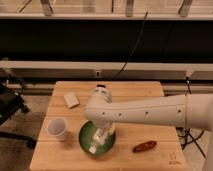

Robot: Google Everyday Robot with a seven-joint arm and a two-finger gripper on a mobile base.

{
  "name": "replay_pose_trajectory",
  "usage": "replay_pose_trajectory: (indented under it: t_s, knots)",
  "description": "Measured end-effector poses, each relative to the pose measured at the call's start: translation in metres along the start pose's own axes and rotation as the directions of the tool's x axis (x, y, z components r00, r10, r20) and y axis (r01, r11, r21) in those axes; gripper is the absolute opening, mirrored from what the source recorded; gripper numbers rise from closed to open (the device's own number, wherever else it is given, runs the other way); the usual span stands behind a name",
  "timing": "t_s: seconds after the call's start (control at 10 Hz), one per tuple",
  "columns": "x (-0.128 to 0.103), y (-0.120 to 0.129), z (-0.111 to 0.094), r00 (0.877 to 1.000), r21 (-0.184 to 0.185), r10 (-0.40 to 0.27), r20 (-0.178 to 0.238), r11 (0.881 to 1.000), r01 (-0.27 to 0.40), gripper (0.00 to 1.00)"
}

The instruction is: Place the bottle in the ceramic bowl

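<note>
1. The wooden bench (135, 92) is carrying everything, and the big white arm (150, 111) is reaching across it from the right, covering a good chunk of the middle.
2. The ceramic bowl (86, 135) is sitting near the front edge of the bench, glossy green, round, easily the widest thing there. Part of its rim is hiding under the arm.
3. The gripper (101, 136) is hanging right over the bowl, pointing down into it, clenched around the bottle (96, 144).
4. The bottle is looking small, white and plasticky, tilted, with its lower end already down inside the bowl. Can't tell if it's actually touching the bottom yet.
5. So progress-wise I'd say it's nearly done: the bottle is getting delivered to the right spot, what's left is letting go and backing the arm out.
6. Other bits just sitting around: a white cup (57, 128) left of the bowl, a pale block (71, 100) further back, and a reddish-brown thing (145, 146) to the bowl's right.
</note>
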Motion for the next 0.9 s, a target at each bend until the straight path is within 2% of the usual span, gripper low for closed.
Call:
replay_pose_trajectory:
  t_s: [0.9]
  knots:
    - [-0.0047, 0.0016, 0.0018, 0.997, 0.013, -0.076, -0.008, 0.997, 0.076, 0.04]
